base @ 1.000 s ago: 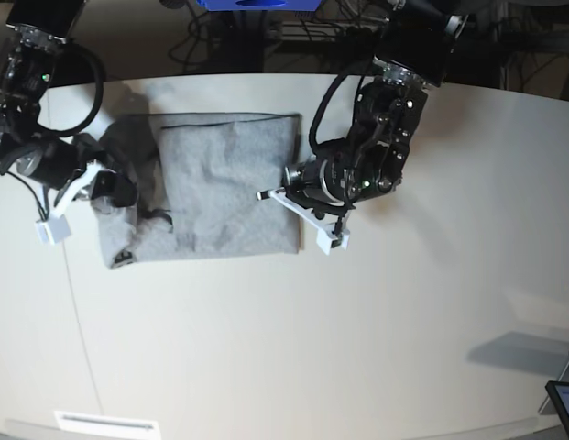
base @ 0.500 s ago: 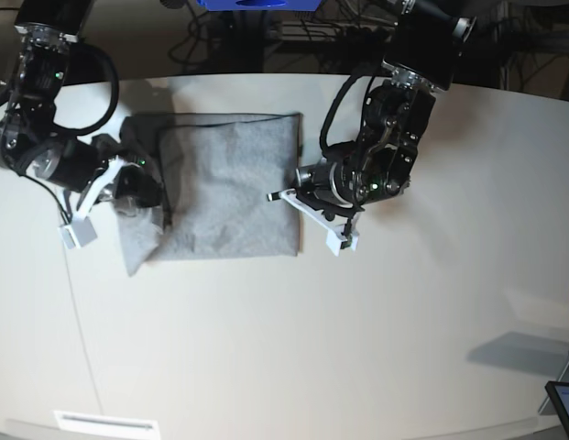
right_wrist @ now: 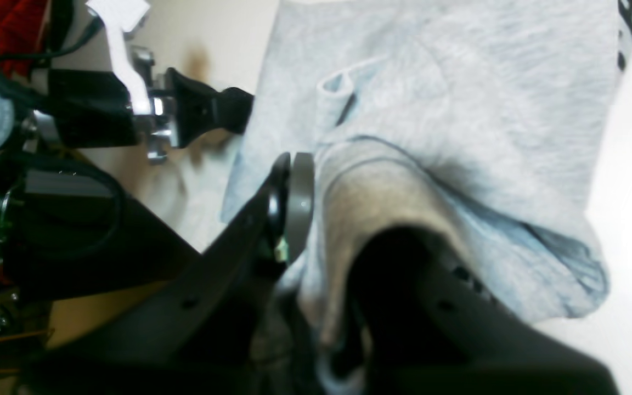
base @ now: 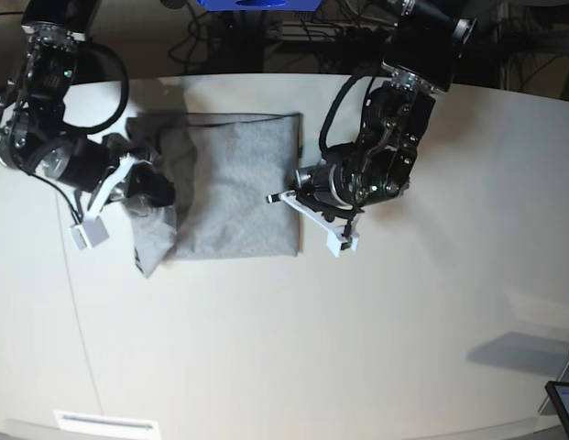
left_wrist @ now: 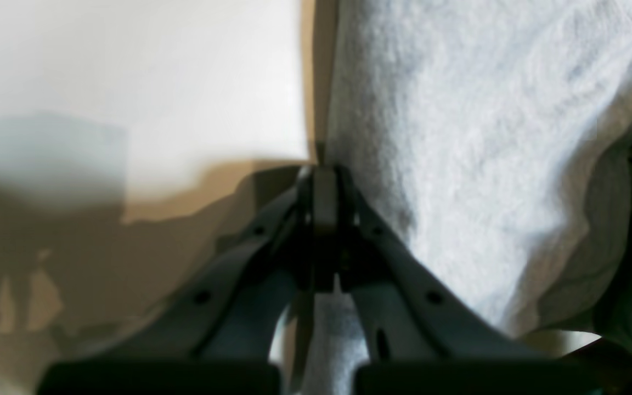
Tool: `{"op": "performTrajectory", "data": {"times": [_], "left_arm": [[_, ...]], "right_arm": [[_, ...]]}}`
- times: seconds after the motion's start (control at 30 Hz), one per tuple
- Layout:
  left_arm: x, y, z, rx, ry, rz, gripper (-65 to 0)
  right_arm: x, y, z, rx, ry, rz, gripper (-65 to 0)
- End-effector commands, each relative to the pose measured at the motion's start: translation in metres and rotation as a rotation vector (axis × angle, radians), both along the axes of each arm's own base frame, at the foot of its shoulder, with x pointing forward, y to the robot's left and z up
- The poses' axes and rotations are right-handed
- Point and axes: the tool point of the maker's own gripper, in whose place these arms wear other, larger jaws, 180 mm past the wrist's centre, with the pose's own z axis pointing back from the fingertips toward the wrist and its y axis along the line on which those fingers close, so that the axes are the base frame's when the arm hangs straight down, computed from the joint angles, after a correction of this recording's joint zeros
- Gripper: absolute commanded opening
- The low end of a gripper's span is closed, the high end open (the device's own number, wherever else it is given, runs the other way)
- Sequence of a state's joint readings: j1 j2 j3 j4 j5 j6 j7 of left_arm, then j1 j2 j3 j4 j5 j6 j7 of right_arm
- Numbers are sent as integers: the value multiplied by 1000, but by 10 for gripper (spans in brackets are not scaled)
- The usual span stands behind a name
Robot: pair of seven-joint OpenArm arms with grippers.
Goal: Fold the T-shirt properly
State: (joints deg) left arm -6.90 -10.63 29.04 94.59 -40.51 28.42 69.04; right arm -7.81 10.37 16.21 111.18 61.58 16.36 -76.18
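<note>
Base view: the T-shirt [base: 234,183] lies on the table [base: 403,330] as a roughly rectangular grey block, at about 11 o'clock from the table's middle, plain side up. Its edge toward 3 o'clock is straight. The side toward 9 o'clock is bunched and lifted, with a loose flap hanging down toward 7 o'clock.

Right gripper [base: 142,188] sits at the bunched 9 o'clock side of the shirt. Right wrist view: a thick fold of grey cloth runs up between its two fingers [right_wrist: 294,203], so the jaws are clamped on the T-shirt [right_wrist: 458,109]. A small curled hem shows at 12 o'clock from the grip. Black printed letters peek out at the frame's 1 o'clock corner.

Left gripper [base: 316,215] rests at the 3 o'clock edge of the shirt, low over the table. Left wrist view: the left gripper [left_wrist: 324,192] has its fingertips drawn together with no visible gap, right at the shirt's edge. Cloth [left_wrist: 458,137] fills the side toward 3 o'clock, bare table [left_wrist: 129,82] the side toward 9 o'clock. Whether cloth is pinched between the tips cannot be told.

A dark device [base: 563,399] sits at the table's 4 o'clock corner, well apart from the shirt.
</note>
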Motion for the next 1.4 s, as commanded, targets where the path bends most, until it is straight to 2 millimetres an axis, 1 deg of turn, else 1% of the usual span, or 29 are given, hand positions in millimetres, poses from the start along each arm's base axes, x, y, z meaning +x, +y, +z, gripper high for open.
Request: {"op": "performTrajectory", "data": {"times": [0.0, 0.2, 0.3, 0.53, 0.8, 0.9, 1.0, 1.07, 1.13, 1.2, 1.33, 1.37], "left_arm": [[11, -3, 11, -9, -40, -4, -650], [13, -4, 12, -13, -43, -4, -650], [12, -5, 12, -14, -42, -5, -650], [12, -4, 12, -11, -43, -6, -650], [10, -2, 11, -9, -41, -5, -650], [10, -1, 11, -7, -41, -2, -650], [12, 13, 12, 19, -48, 3, -650], [15, 20, 20, 31, -78, 3, -650], [21, 36, 30, 50, -111, 20, -650], [27, 54, 35, 62, -125, 60, -650], [20, 88, 36, 65, -60, 144, -650], [17, 99, 36, 73, -50, 167, -650]], "right_arm": [[6, 1, 15, 22, -52, 3, -649], [6, 6, 15, 35, -53, 4, -649], [1, 22, 13, 38, -45, 60, -649], [-3, 43, 14, 64, -48, 109, -649], [0, 46, 10, 38, -50, 100, -649], [1, 52, 10, 23, -55, 125, -649], [4, 45, 1, -44, -47, 105, -649], [4, 45, 0, -51, -46, 105, -649], [5, 44, 1, -54, -49, 104, -649], [7, 44, 2, -56, -55, 103, -649], [8, 44, 3, -59, -59, 104, -649], [8, 47, 3, -59, -61, 114, -649]]}}
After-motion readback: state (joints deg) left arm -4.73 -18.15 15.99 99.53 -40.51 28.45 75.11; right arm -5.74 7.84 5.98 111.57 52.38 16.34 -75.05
